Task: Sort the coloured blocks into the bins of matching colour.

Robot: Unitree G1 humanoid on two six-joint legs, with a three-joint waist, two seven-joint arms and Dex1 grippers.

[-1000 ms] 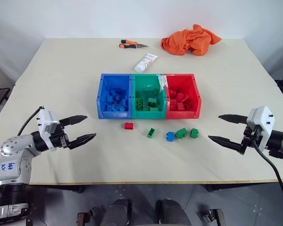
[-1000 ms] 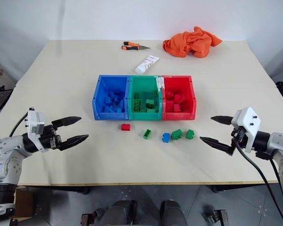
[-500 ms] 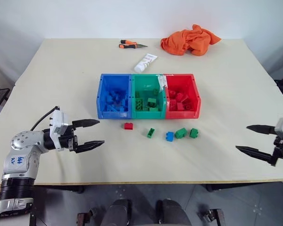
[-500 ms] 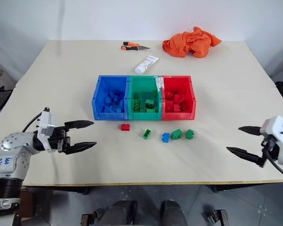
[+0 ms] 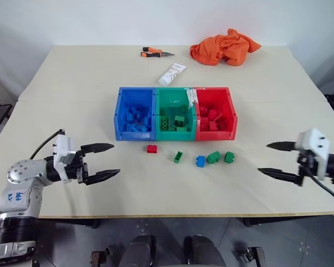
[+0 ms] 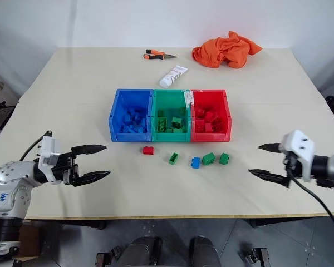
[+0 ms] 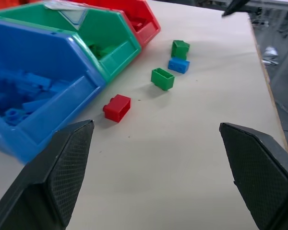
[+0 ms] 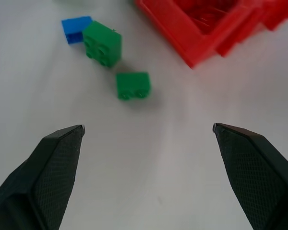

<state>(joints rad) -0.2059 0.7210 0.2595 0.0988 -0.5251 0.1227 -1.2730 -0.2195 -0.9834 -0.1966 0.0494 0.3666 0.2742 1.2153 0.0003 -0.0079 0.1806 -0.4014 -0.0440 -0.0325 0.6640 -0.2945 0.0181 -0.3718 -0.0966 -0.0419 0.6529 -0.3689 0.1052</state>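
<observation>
Three joined bins stand mid-table: blue (image 5: 134, 135), green (image 5: 175, 135) and red (image 5: 216, 134), each with blocks of its own colour inside. In front of them lie loose blocks: a red one (image 5: 151, 148), a green one (image 5: 178, 157), a blue one (image 5: 200, 161) and two more green ones (image 5: 213, 157) (image 5: 229, 157). My left gripper (image 5: 116, 159) hovers open and empty, left of the red block. Well right of the green blocks, my right gripper (image 5: 263, 158) is open and empty too. The right wrist view shows the nearest green block (image 8: 133, 85) ahead of the open fingers.
At the table's far side lie an orange cloth (image 5: 225, 47), a white tube (image 5: 172, 74) and orange-handled pliers (image 5: 155, 53). Bare tabletop stretches between the loose blocks and the front edge (image 5: 172, 214).
My right gripper swung out toward the right edge and has come partway back in, a little lower than before. The left gripper has barely shifted. Both stay open; no block has moved.
</observation>
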